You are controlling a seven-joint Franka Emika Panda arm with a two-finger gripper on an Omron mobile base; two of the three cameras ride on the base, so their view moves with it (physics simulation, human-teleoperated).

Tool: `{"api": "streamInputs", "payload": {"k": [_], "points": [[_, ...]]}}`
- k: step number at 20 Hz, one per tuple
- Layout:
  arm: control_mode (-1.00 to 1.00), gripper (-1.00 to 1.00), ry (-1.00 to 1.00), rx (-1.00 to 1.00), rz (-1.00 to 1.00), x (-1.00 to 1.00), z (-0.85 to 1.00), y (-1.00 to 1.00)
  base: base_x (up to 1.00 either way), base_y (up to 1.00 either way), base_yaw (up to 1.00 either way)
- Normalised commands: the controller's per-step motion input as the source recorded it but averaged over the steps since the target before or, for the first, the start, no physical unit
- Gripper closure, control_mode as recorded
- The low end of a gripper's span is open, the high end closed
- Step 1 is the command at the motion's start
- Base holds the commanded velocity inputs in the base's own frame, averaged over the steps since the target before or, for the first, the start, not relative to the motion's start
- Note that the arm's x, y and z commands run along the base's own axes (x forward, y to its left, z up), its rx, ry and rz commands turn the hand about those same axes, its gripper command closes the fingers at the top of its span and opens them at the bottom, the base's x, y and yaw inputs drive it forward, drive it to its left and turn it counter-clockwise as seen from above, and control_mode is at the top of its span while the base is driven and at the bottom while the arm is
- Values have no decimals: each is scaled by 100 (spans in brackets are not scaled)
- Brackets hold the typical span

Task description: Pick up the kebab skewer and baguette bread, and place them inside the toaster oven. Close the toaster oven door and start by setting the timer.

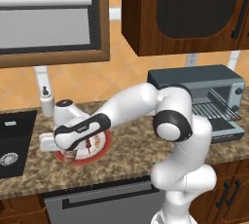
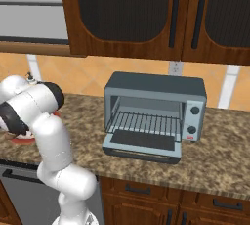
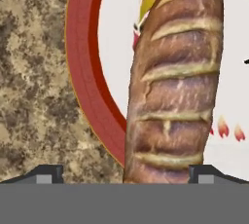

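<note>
The golden-brown scored baguette bread (image 3: 175,82) lies on a round white plate with a red rim (image 3: 85,72), on the speckled stone counter (image 1: 131,150). The gripper (image 3: 124,173) hovers right over the loaf, fingers spread wide, one either side. At three o'clock from the plate, the boxy blue-grey toaster oven (image 2: 155,114) stands, door (image 2: 141,146) dropped open, wire rack (image 2: 144,121) bare.

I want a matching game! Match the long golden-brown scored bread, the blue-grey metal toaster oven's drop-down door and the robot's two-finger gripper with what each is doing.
Things:
1. long golden-brown scored bread
2. blue-grey toaster oven's drop-down door
3. two-finger gripper

States:
A. folded down open
B. open wide, one fingertip on each side of the loaf
C. lying on the red-rimmed plate

Pairs: 1-C, 2-A, 3-B
</note>
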Motion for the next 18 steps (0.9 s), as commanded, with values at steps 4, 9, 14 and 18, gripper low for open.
{"api": "streamInputs", "payload": {"k": [4, 9, 14, 18], "points": [[-100, -100, 7, 0, -2, 0, -26, 0, 0, 0, 0], [-100, -100, 2, 0, -2, 0, -6, -30, 0, 0, 0], [-100, -100, 0, 0, -3, 0, 2, -27, 0, 0, 0], [-100, -100, 0, 0, -5, -1, 0, -36, 0, 0, 0]]}}
